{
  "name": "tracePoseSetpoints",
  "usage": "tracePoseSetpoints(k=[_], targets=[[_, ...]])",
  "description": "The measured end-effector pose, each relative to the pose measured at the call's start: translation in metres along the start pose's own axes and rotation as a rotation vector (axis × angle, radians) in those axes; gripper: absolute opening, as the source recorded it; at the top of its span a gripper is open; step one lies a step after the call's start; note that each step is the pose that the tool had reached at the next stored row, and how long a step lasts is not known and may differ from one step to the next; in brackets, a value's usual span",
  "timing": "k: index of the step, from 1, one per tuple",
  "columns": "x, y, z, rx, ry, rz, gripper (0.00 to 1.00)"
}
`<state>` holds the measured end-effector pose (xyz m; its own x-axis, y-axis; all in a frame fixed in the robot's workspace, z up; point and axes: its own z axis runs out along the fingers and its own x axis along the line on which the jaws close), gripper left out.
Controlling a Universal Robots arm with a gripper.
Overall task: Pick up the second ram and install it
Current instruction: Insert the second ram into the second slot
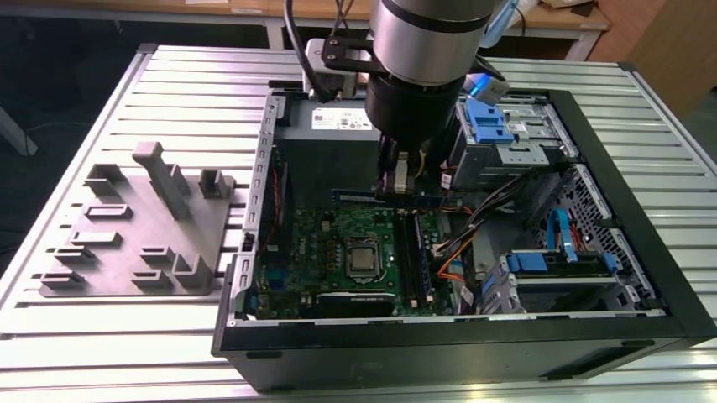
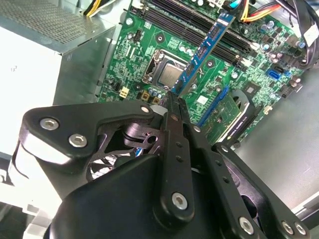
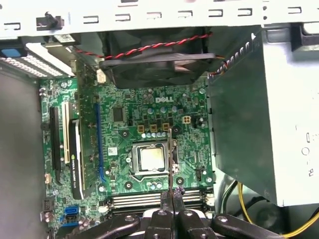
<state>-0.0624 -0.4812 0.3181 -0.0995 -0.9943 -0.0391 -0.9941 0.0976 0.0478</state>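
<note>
The second ram [image 1: 361,198] is hanging level above the motherboard [image 1: 325,243] inside the open computer case [image 1: 448,329]. Its long axis is running from the exterior view's left to its right, crosswise to the black memory slots [image 1: 417,252] beneath. The gripper [image 2: 171,95] is clamping its fingers on the ram's upper edge.

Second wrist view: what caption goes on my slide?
The gripper holds the second ram over the green motherboard.

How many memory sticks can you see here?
2. The gripper holds the second ram above the motherboard; another stick stands in a slot beside the processor socket. More may be hidden behind the arm.
</note>
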Motion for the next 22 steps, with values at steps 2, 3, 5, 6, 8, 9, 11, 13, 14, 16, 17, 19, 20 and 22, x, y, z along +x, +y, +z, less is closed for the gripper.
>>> tracePoseSetpoints(k=[2, 3, 5, 6, 8, 9, 11, 13, 14, 16, 17, 19, 20, 22], targets=[[0.0000, 0.0000, 0.0000, 0.0006, -0.0008, 0.017, 0.08], [0.0000, 0.0000, 0.0000, 0.0010, -0.0012, 0.025, 0.08], [0.0000, 0.0000, 0.0000, 0.0017, -0.0022, 0.044, 0.08], [0.0000, 0.0000, 0.0000, 0.0022, -0.0026, 0.055, 0.08], [0.0000, 0.0000, 0.0000, 0.0032, -0.0039, 0.082, 0.08], [0.0000, 0.0000, 0.0000, 0.0038, -0.0046, 0.097, 0.08], [0.0000, 0.0000, 0.0001, 0.0050, -0.0061, 0.128, 0.08], [0.0000, 0.0000, 0.0001, 0.0063, -0.0077, 0.161, 0.08], [0.0000, 0.0000, 0.0001, 0.0070, -0.0085, 0.178, 0.08], [0.0000, 0.0000, 0.0002, 0.0083, -0.0102, 0.212, 0.08], [0.0000, 0.0000, 0.0002, 0.0089, -0.0110, 0.229, 0.08], [0.0000, 0.0000, 0.0003, 0.0103, -0.0126, 0.263, 0.08], [0.0000, 0.0000, 0.0003, 0.0110, -0.0135, 0.281, 0.08], [0.0000, 0.0000, 0.0004, 0.0124, -0.0153, 0.318, 0.08]])
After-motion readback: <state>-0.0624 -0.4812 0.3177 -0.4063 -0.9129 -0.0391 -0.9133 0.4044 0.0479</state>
